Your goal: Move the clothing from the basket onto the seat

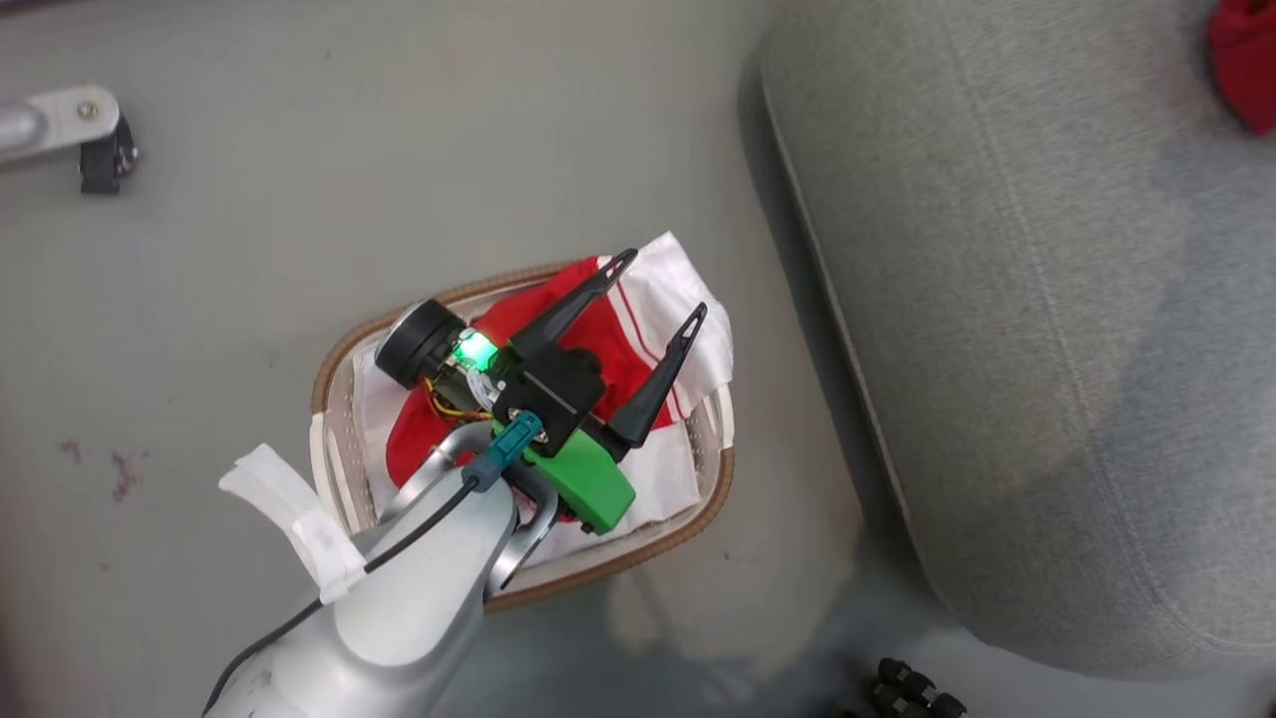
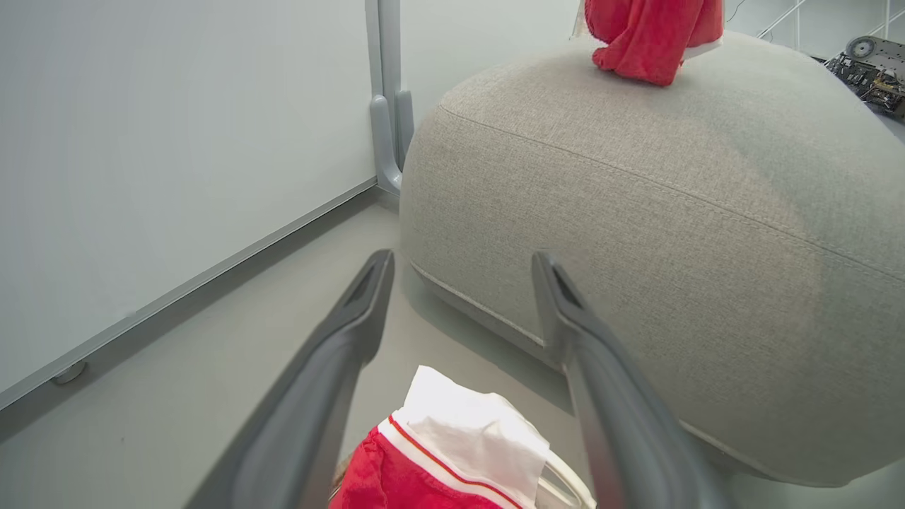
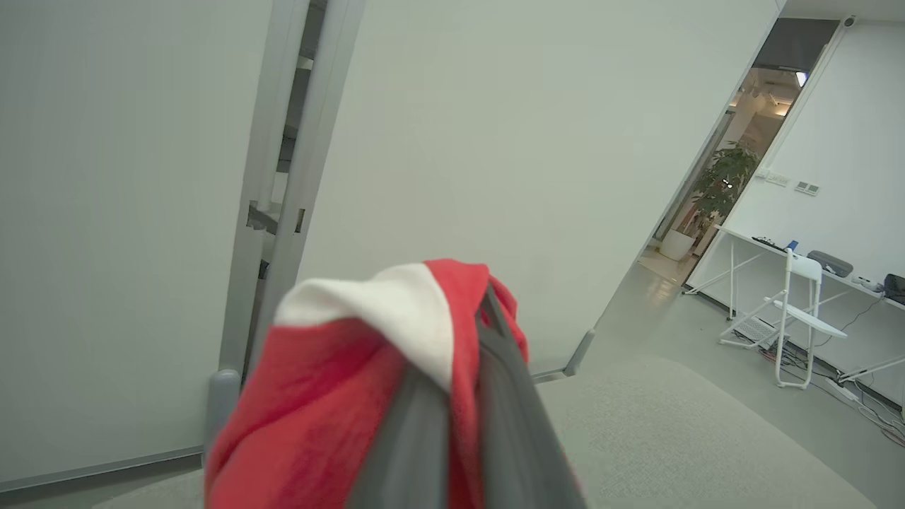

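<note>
Left end effector (image 1: 663,283) over basket (image 1: 329,369), fingers spread wide, gap between them free. Beneath: clothing (image 1: 613,334) heaped to rim, its white flap spilling over seat-side edge. Narrow floor (image 1: 249,249) strip between basket and seat (image 1: 1047,349); rounded seat flank rises just beside. Seat top broad, mostly bare. Red garment (image 2: 650,39) at far end, clamped in right end effector (image 3: 459,332). Wall panel (image 2: 177,177) and post (image 2: 385,134) close beside seat. Open floor left of basket; caster bracket (image 1: 75,130) well apart.
</note>
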